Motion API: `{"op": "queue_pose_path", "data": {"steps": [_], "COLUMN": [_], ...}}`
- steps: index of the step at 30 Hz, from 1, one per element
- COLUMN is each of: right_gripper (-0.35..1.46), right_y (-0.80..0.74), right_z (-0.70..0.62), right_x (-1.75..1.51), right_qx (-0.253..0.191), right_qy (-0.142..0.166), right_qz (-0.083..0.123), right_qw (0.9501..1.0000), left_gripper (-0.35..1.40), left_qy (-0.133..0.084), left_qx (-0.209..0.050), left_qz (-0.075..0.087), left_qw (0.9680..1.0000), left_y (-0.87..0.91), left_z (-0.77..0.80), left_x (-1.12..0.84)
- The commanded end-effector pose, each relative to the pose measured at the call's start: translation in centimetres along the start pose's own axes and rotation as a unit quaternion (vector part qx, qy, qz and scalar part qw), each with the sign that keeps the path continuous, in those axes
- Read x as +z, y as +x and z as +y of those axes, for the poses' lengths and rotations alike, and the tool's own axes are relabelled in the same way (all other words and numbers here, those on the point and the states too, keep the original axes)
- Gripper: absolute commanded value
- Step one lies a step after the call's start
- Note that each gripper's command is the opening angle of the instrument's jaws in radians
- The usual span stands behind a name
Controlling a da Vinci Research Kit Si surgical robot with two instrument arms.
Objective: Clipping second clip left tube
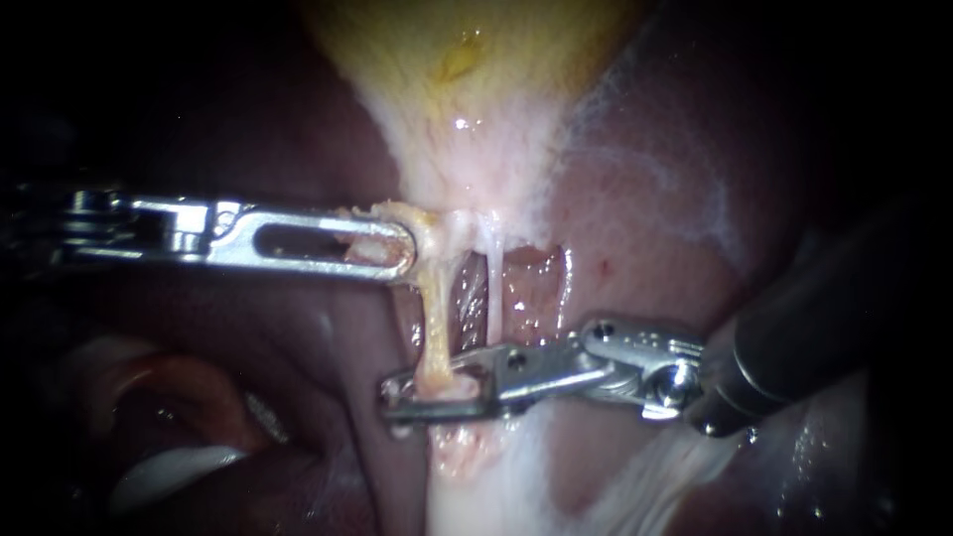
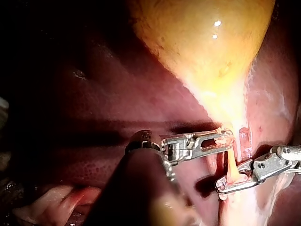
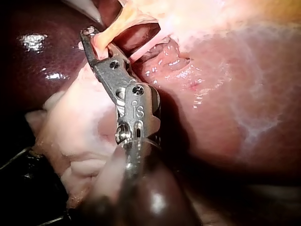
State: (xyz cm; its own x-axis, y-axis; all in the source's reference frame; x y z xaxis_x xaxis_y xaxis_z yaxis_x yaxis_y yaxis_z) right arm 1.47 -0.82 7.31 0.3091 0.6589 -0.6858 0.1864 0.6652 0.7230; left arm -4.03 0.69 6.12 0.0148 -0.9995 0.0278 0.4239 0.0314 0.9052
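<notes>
Apparently, right instrument [image 1: 395,399] tight on left tube [image 1: 434,320], left instrument [image 1: 402,252] on gallbladder [image 1: 467,99].

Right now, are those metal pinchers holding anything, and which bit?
Yes. My left instrument pinches the left tube at its top, under the gallbladder; my right instrument clamps it lower down.

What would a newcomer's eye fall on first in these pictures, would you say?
Probably the yellow gallbladder at the top of the endoscope view, tapering downward against the dark red liver. Just below, the left instrument has its jaws shut on the neck tissue where the gallbladder narrows. Lower still, the right instrument has its jaws shut on the left tube, a yellowish strand stretched between the two instruments.
</notes>
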Motion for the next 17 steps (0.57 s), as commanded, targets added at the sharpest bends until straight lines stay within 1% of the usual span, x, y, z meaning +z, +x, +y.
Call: {"op": "queue_pose_path", "data": {"steps": [1, 6, 8, 17], "right_gripper": [-0.35, -0.35, -0.35, -0.35], "right_y": [0.0, -0.03, -0.04, -0.05], "right_z": [0.0, 0.03, 0.03, 0.04], "right_x": [0.0, -0.06, -0.07, -0.08], "right_qx": [0.005, 0.005, 0.005, 0.005], "right_qy": [0.0, -0.003, -0.004, -0.003], "right_qz": [0.0, 0.002, -0.002, -0.002], "right_qw": [1.0, 1.0, 1.0, 1.0], "left_gripper": [-0.35, -0.35, -0.35, -0.35], "left_qy": [0.0, 0.001, 0.001, 0.001], "left_qx": [0.0, 0.0, 0.0, 0.0], "left_qz": [0.0, 0.0, 0.0, 0.0], "left_qw": [1.0, 1.0, 1.0, 1.0], "left_y": [0.0, 0.0, 0.0, 0.0], "left_z": [0.0, 0.0, 0.0, 0.0], "left_x": [0.0, 0.0, 0.0, 0.01]}}
